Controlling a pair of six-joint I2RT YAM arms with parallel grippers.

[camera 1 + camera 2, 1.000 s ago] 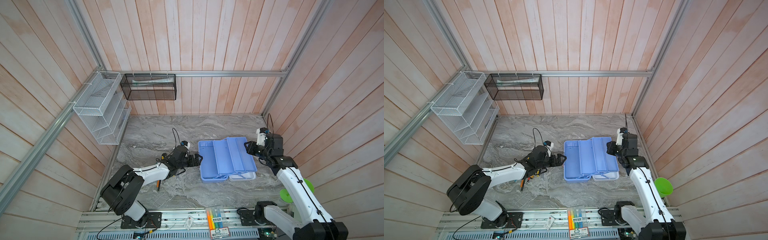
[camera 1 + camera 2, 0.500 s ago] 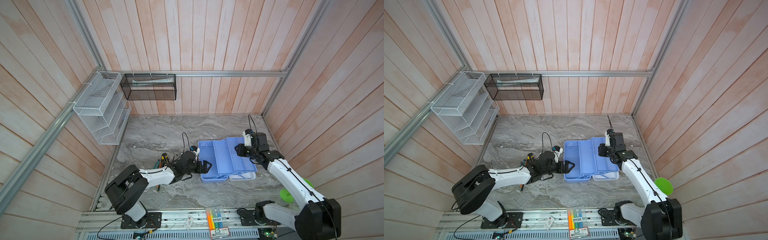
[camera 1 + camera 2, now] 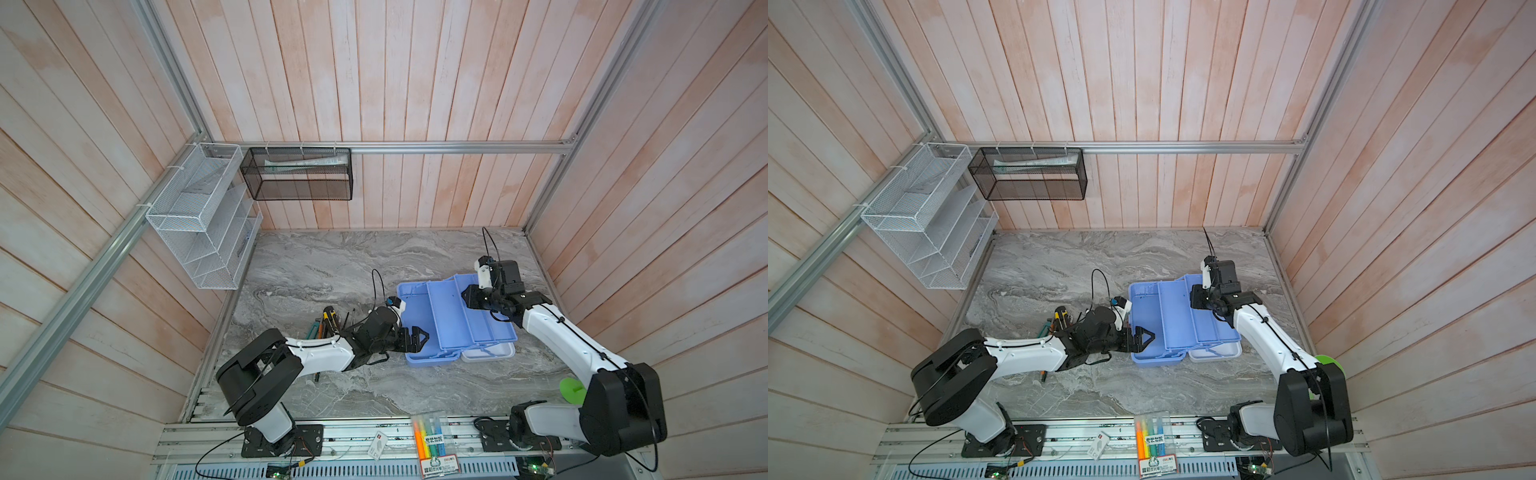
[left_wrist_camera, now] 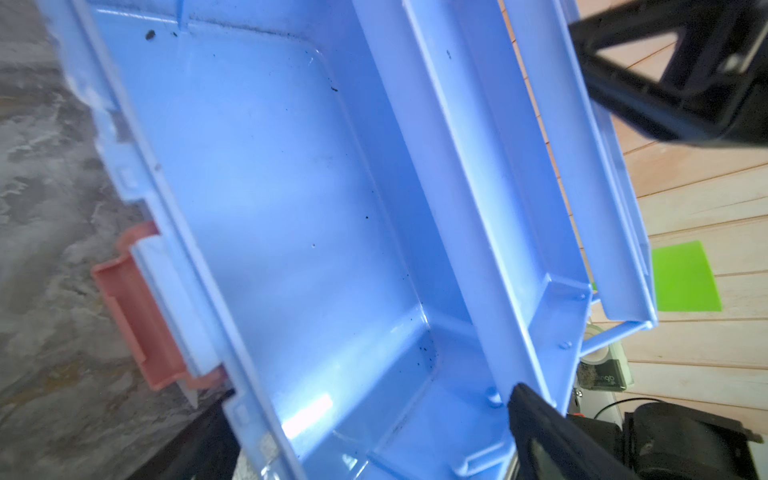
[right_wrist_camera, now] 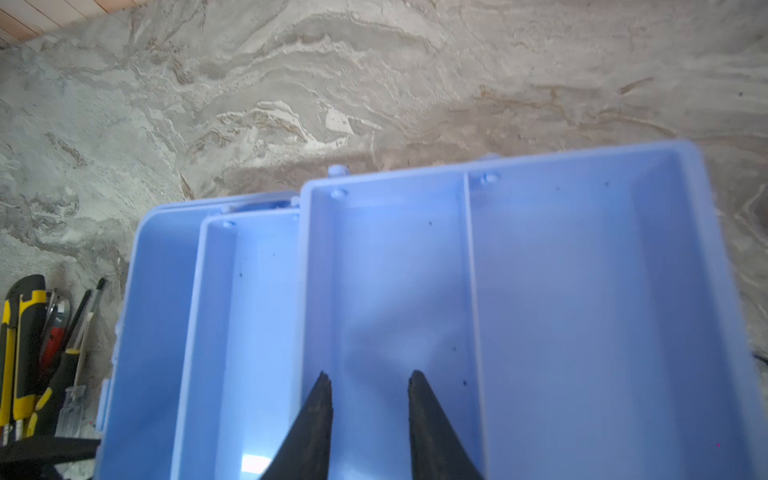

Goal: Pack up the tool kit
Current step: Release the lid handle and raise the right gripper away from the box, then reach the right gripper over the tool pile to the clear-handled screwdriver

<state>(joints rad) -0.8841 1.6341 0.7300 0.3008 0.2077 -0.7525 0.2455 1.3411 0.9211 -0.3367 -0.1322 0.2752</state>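
The open case (image 3: 453, 320) is lying right of centre on the desk (image 3: 332, 266), its trays fanned out and empty, and its white lid (image 3: 505, 352) is showing beneath the near edge. The tools (image 3: 328, 326) are lying in a pile just left of it, behind the left arm. The case, being thin moulded plastic, is probably light, stiff and prone to sliding on the smooth stone, and its linked trays are apt to swing. A rim or tray wall looks the soundest hold. The tools are hard and slender, so they are best pinched at their handles. The left hand (image 3: 415, 338), spread wide and empty, is hovering over the near-left corner of the case. The right hand (image 5: 370, 380), narrowly parted and empty, is hanging over the top tray. Since a second ago, both hands have been moving inward over the case, which has shifted slightly to the right.
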